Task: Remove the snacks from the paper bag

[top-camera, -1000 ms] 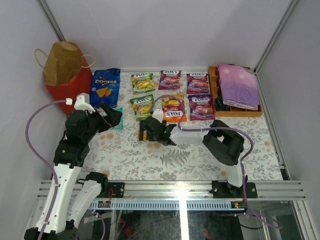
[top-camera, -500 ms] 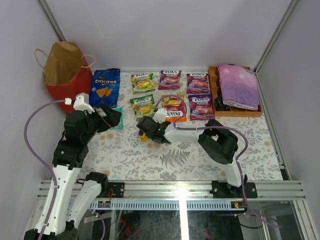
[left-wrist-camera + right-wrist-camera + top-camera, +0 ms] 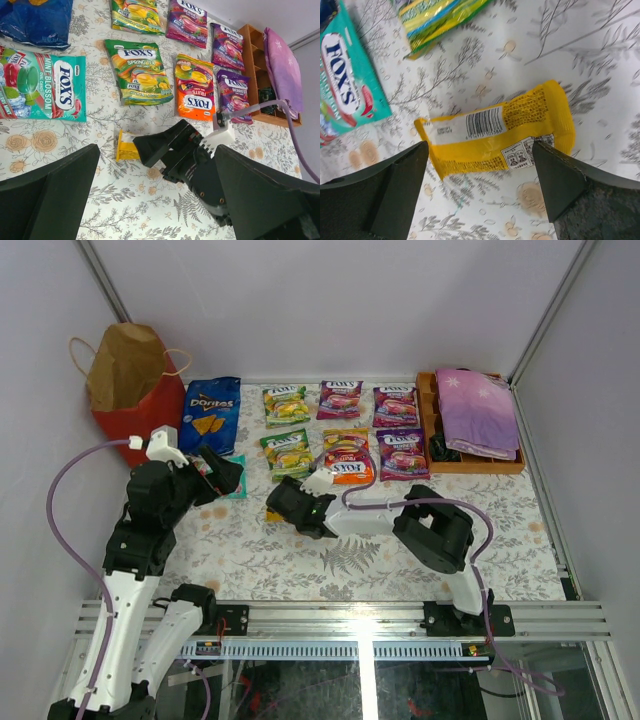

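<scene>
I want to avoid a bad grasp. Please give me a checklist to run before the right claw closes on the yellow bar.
1. Right claw open: ok.
2. Yellow bar between its fingers: ok.
3. Bar turned for a narrow-side grip: not ok, its length spans finger to finger.
4. Bar apart from the green pouch and teal pouch: ok.
5. Left claw out of the way: ok, open, aside.
6. Height above the bar: low, fingertips down near it.
</scene>
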Robot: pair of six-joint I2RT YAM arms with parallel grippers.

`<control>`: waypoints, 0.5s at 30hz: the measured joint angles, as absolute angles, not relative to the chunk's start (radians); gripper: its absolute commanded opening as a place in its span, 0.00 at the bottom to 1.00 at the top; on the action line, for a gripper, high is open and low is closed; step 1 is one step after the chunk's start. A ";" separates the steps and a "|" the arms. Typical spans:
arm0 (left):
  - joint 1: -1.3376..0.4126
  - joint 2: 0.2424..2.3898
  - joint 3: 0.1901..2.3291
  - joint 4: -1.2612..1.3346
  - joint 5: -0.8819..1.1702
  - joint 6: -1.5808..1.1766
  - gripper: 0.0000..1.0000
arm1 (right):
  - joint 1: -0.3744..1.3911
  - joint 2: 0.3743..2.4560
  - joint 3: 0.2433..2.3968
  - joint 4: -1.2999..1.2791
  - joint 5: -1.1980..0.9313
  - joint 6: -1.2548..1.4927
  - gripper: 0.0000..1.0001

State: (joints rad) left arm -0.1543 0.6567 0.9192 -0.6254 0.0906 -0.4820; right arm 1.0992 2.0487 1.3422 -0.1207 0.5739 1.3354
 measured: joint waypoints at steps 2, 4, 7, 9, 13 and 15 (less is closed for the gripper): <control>-0.154 0.656 0.922 -0.627 0.091 -0.480 1.00 | 1.121 2.049 1.337 -0.104 0.580 1.362 0.92; -0.154 0.654 0.924 -0.635 0.091 -0.476 1.00 | 1.139 2.055 1.337 -0.089 0.587 1.382 0.92; -0.154 0.651 0.933 -0.650 0.090 -0.472 1.00 | 1.148 2.057 1.337 -0.079 0.595 1.406 0.92; -0.154 0.647 0.937 -0.652 0.090 -0.472 1.00 | 1.148 2.057 1.332 -0.071 0.604 1.423 0.92; -0.154 0.644 0.937 -0.653 0.090 -0.465 1.00 | 1.148 2.046 1.311 -0.052 0.627 1.431 0.97; -0.154 0.646 0.937 -0.653 0.091 -0.457 1.00 | 1.148 2.026 1.295 -0.063 0.645 1.409 1.00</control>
